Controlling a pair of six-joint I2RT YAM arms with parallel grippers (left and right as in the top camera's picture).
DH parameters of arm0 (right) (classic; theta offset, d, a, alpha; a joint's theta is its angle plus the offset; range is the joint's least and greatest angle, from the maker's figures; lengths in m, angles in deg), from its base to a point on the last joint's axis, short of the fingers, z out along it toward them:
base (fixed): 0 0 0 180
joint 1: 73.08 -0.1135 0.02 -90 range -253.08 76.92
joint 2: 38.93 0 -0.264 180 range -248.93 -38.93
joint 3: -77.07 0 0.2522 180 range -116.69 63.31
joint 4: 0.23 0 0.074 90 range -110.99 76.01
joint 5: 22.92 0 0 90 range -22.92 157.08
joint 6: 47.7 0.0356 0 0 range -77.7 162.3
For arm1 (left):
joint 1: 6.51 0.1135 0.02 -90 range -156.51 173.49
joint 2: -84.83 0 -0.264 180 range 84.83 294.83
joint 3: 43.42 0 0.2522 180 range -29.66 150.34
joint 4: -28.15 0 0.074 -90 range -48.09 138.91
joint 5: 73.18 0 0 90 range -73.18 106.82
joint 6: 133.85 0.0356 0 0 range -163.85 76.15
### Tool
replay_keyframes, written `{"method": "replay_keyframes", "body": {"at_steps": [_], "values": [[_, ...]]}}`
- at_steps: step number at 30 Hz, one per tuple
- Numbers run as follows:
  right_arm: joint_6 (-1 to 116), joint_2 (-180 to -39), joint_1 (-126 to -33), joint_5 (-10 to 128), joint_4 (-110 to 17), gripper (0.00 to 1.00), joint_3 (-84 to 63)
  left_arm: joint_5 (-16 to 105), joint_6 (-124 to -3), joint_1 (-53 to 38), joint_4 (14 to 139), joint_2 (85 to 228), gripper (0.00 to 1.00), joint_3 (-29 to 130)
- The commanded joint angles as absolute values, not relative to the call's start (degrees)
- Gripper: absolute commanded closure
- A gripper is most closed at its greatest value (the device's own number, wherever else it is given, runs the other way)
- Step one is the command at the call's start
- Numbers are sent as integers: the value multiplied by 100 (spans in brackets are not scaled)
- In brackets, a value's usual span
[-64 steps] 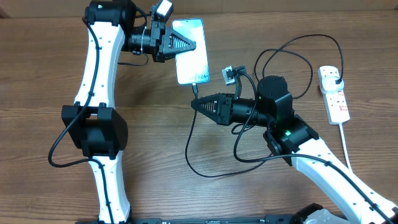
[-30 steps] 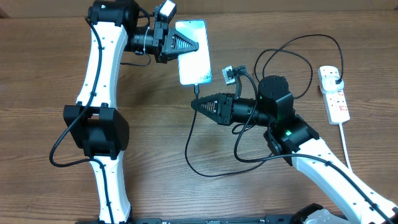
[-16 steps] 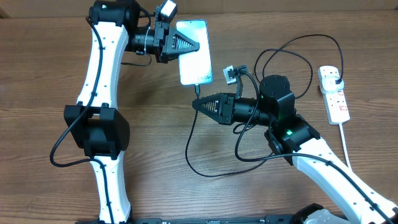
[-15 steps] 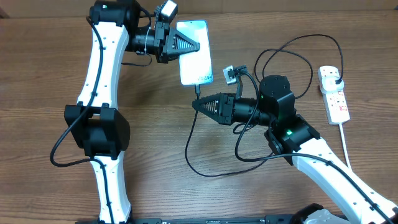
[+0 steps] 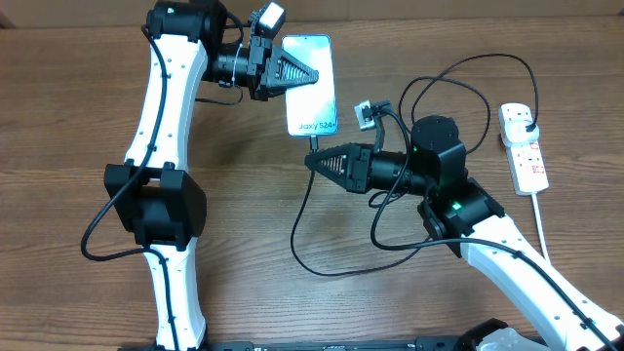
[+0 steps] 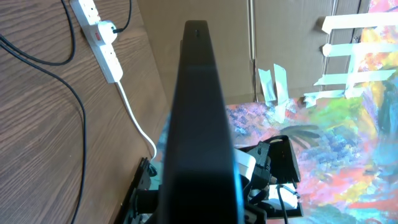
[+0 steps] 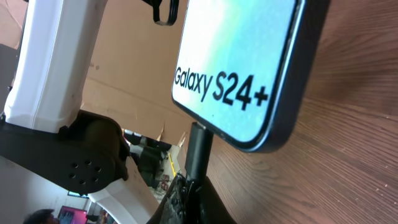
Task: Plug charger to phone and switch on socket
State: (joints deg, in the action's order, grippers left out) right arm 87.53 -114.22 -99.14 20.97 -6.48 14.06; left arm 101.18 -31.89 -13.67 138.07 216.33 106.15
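The phone (image 5: 314,102) is tilted above the table, its lit screen reading "Galaxy S24+" (image 7: 236,56). My left gripper (image 5: 314,75) is shut on its upper part; in the left wrist view only its dark edge (image 6: 196,124) shows. The charger's black connector (image 5: 312,143) (image 7: 198,149) meets the phone's bottom edge, and my right gripper (image 5: 314,159) (image 7: 196,199) is shut on it just below. The thin black cable (image 5: 297,234) loops over the table to a white plug (image 5: 527,124) in the white socket (image 5: 525,148) (image 6: 102,37) at the far right.
The socket's white cord (image 5: 541,229) runs toward the front right beside my right arm (image 5: 487,229). Loops of black cable (image 5: 458,88) lie between the arms and the socket. A colourful painted board (image 6: 348,124) stands beyond the table's edge.
My left gripper has carried the phone a little right and down onto the connector. The screen now shows the "Galaxy S24+" text. My right gripper shifted slightly right.
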Motion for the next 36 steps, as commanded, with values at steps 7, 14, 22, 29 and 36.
{"method": "replay_keyframes", "body": {"at_steps": [7, 14, 22, 29, 36], "values": [[8769, -11448, -9683, 2657, -526, 96, 1414, 10039, -3217, -1498, 13873, 21406, 96, 10733], [8766, -11448, -9683, 2700, -526, 96, 1414, 9871, -3164, -1603, 13873, 21406, 96, 10733], [8771, -11448, -9580, 2696, -526, 96, 1414, 9632, -3167, -1684, 13873, 21406, 96, 10733], [8771, -11448, -9571, 2705, -522, 96, 1414, 9630, -3167, -1721, 13873, 21406, 96, 10733], [8771, -11448, -9571, 2718, -522, 96, 1414, 9556, -3164, -1795, 13873, 21406, 96, 10733]]}}
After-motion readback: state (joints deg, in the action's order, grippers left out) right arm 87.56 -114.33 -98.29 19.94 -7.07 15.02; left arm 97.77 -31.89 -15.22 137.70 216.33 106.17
